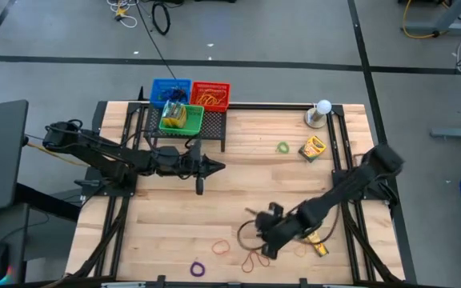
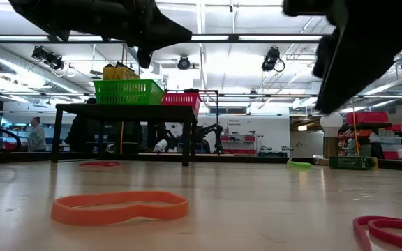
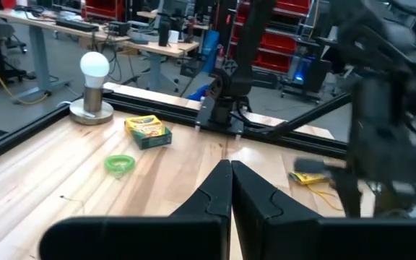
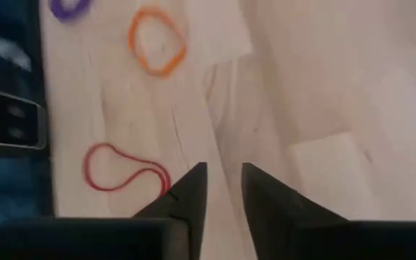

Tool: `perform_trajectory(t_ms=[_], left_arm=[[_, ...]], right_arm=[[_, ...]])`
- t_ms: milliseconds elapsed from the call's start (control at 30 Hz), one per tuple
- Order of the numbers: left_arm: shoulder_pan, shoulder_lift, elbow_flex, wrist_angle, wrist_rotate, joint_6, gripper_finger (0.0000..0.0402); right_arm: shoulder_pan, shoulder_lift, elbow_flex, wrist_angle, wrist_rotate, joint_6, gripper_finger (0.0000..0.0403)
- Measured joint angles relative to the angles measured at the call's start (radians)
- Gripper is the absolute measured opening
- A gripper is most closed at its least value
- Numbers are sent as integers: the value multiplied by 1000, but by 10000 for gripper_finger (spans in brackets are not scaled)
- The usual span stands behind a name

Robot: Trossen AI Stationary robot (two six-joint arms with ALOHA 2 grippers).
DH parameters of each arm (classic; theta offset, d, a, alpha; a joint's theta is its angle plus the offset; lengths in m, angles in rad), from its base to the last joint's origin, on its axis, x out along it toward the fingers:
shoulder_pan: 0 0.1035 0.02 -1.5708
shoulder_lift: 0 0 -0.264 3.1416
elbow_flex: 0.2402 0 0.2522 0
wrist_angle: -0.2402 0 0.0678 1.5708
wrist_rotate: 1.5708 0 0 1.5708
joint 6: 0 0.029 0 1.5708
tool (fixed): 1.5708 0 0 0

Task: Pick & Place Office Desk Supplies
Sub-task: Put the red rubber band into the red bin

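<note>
Yellow supplies (image 1: pixel 176 117) in green basket (image 1: pixel 194 120)

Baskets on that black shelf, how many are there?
3, together on the black shelf at the table's far edge: blue basket, red basket beside it, green basket in front.

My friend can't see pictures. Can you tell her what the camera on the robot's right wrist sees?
The right gripper hangs over the pale wooden table, its two dark fingers a little apart with nothing between them. A red rubber band lies right beside the fingertips. Farther off lie an orange rubber band and a purple rubber band.
</note>
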Motion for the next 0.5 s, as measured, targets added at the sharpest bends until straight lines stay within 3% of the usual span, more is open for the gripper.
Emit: perform_trajectory(t_ms=[267, 500], left_arm=[[0, 0, 0, -9, 0, -26, 7], [0, 1, 0, -9, 0, -26, 7]], right_arm=[[2, 238, 255, -154, -85, -144, 138], [18, 290, 339, -214, -114, -176, 139]])
